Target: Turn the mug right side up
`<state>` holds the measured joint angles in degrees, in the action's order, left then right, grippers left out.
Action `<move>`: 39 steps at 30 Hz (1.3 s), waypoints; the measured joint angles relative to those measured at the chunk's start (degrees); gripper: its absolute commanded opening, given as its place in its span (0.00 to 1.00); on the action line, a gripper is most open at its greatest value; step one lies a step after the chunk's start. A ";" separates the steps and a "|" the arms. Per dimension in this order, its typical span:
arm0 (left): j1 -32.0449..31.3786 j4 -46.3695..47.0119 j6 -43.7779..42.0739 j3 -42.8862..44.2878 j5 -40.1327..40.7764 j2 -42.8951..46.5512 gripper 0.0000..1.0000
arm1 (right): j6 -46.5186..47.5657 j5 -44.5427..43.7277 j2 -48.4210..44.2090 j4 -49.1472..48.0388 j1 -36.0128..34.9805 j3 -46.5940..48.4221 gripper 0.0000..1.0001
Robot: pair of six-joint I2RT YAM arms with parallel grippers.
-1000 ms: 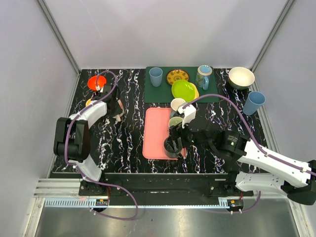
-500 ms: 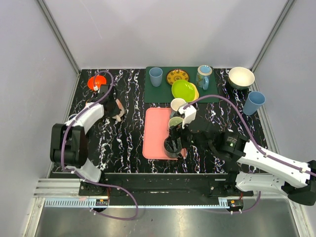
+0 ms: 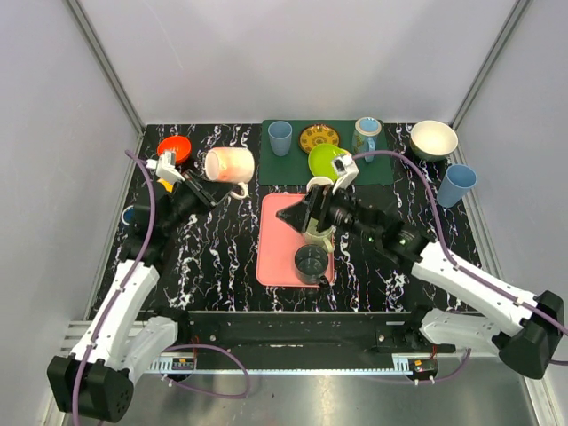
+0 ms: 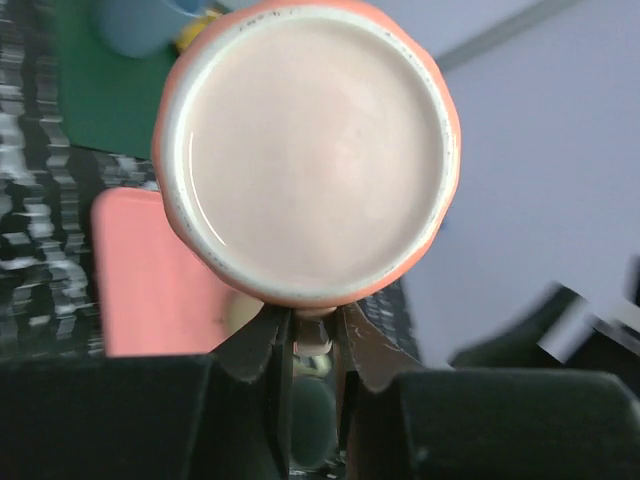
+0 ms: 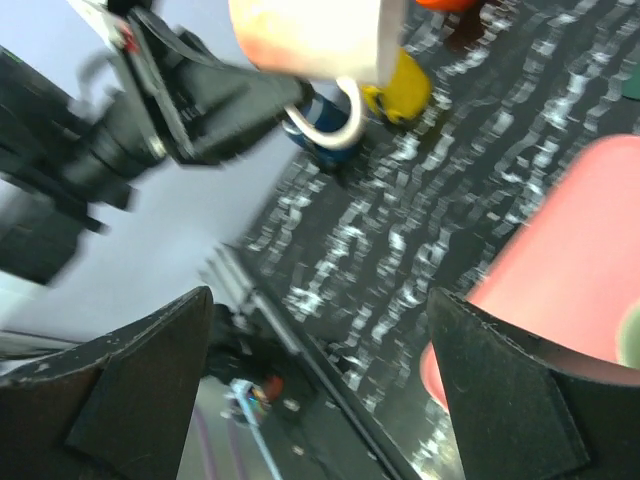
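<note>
The peach mug (image 3: 231,164) hangs in the air on its side, above the table's left half. My left gripper (image 3: 216,190) is shut on its white handle (image 3: 238,189). In the left wrist view one round cream end of the mug (image 4: 310,150) fills the frame, and my left gripper (image 4: 313,335) has its fingers clamped on the handle just below. My right gripper (image 3: 288,216) is open and empty, raised over the pink tray (image 3: 280,253). The right wrist view has my right gripper (image 5: 320,400) facing the mug (image 5: 310,30) and the left arm.
On the tray stand a dark cup (image 3: 311,263) and a pale green cup (image 3: 316,219). A green mat (image 3: 288,167) at the back holds a blue cup (image 3: 280,138), plates and a glass mug (image 3: 366,138). A red bowl (image 3: 175,146), white bowl (image 3: 433,139) and blue cup (image 3: 457,185) lie around.
My left arm has lifted the mug off the table's left side, up and to the right. My right gripper has left the dark cup, risen and turned left.
</note>
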<state>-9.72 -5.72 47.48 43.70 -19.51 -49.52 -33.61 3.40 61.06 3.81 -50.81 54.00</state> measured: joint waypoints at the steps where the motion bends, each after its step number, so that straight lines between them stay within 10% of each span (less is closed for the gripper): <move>1: -0.11 3.26 2.23 -1.20 -2.71 0.52 0.00 | -2.51 3.41 0.59 -3.54 1.86 -0.42 0.93; 10: -1.44 22.27 17.70 -5.88 -17.38 3.52 0.00 | -18.03 25.94 10.05 -26.47 4.74 -0.85 0.89; 23: -6.62 29.38 22.51 -6.82 -22.82 5.31 0.00 | -21.92 33.51 16.37 -33.68 5.14 3.15 0.80; 31: -7.39 29.70 22.05 -6.82 -21.86 6.12 0.00 | -23.43 34.18 19.37 -35.47 5.84 4.55 0.46; 36: -7.50 29.42 21.44 -7.23 -20.26 6.12 0.00 | -25.31 35.34 19.98 -37.13 6.34 4.55 0.01; 39: -7.78 29.86 22.27 -7.50 -19.96 6.21 0.00 | -25.62 36.89 20.24 -38.51 6.86 4.55 0.00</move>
<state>-17.50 24.14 69.76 36.21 -39.46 -43.31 -59.22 40.29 81.30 -34.70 -43.94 58.54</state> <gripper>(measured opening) 0.178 0.159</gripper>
